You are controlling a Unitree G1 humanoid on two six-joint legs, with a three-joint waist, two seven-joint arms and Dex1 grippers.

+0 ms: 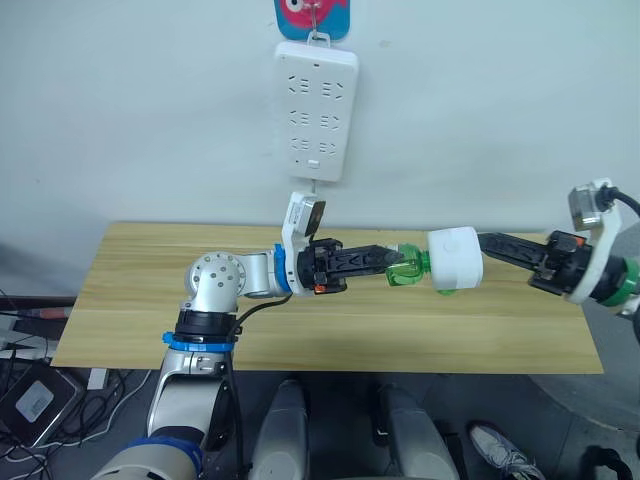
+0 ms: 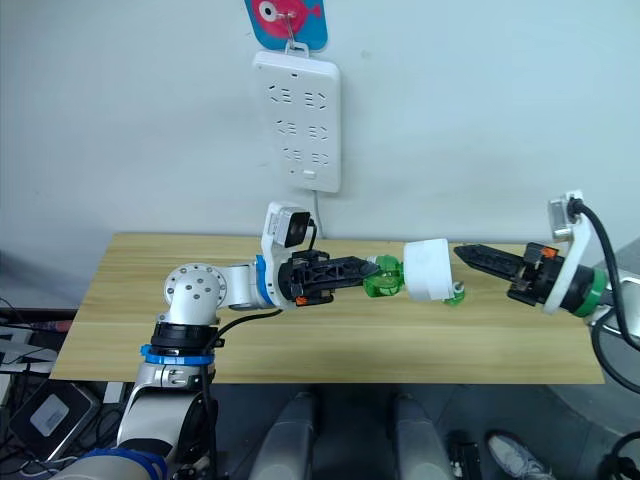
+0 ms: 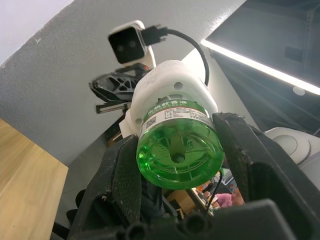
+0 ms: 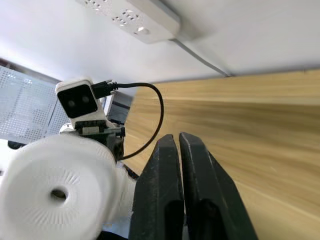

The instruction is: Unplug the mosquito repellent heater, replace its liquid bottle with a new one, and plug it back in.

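**Heater held aloft by its green bottle**

Green and glossy, the liquid bottle (image 3: 179,152) sits clamped between the two black fingers of the left gripper (image 1: 388,262), which grip its rounded sides. It is screwed into the mosquito repellent heater (image 1: 455,260), so bottle and white body hang together in mid-air above the middle of the wooden table (image 1: 130,300), nearer its back edge, touching nothing below.

From the other side the right gripper (image 2: 472,255) points its fingers, pressed flat together with nothing between them, at the heater's far end; the tips sit just beside the white shell, and I can't tell whether they touch it.

On the wall behind hangs the long white power strip (image 1: 316,108), its sockets free, well above the table.

Both pieces look light and hard. I'd judge the bottle slippery, smooth plastic with liquid inside, and the body rounded enough to squirm out of a pinch. To twist them apart, the right fingers would need to open and take the heater across its widest part.
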